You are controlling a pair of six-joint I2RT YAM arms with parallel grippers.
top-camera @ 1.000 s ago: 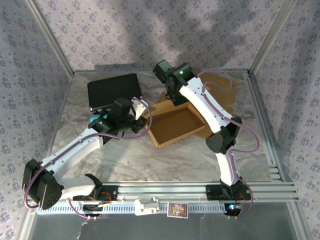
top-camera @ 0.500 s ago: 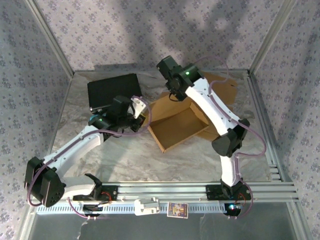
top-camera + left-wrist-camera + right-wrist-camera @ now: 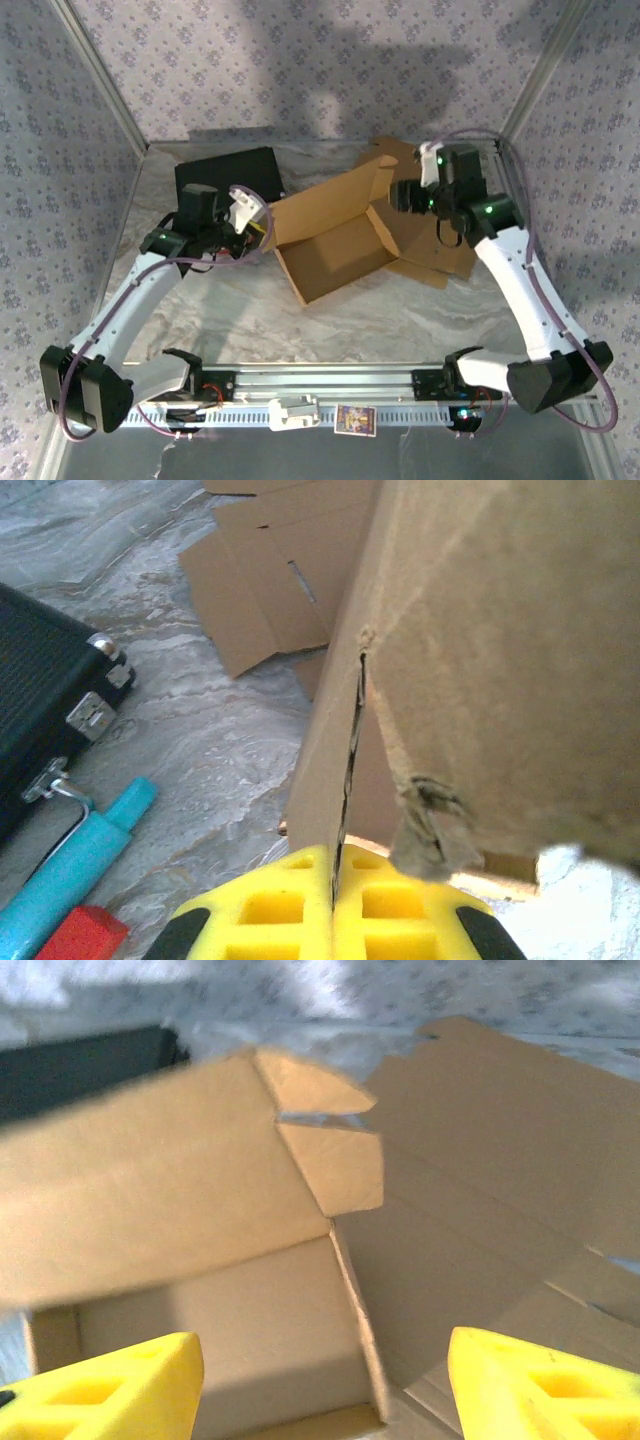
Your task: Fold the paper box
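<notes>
The brown paper box [image 3: 330,245] lies half formed in the middle of the table, its back wall raised and a flap sticking out at its right corner. My left gripper [image 3: 260,224] is at the box's left end, shut on the edge of a cardboard wall [image 3: 330,770] that stands between its yellow fingers [image 3: 270,905]. My right gripper [image 3: 402,196] hovers to the right of the box, open and holding nothing. In the right wrist view its yellow fingers [image 3: 110,1385] stand wide apart above the box's right wall [image 3: 355,1310] and floor.
Flat cardboard panels [image 3: 435,250] spread on the table behind and right of the box. A black case [image 3: 225,178] sits at the back left, with a teal tool [image 3: 75,850] and a red piece [image 3: 85,935] beside it. A metal rail [image 3: 330,380] runs along the near edge.
My right gripper let go of the box's back wall, opened and swung away to the right. My left gripper shut on the left wall and drew the box leftward.
</notes>
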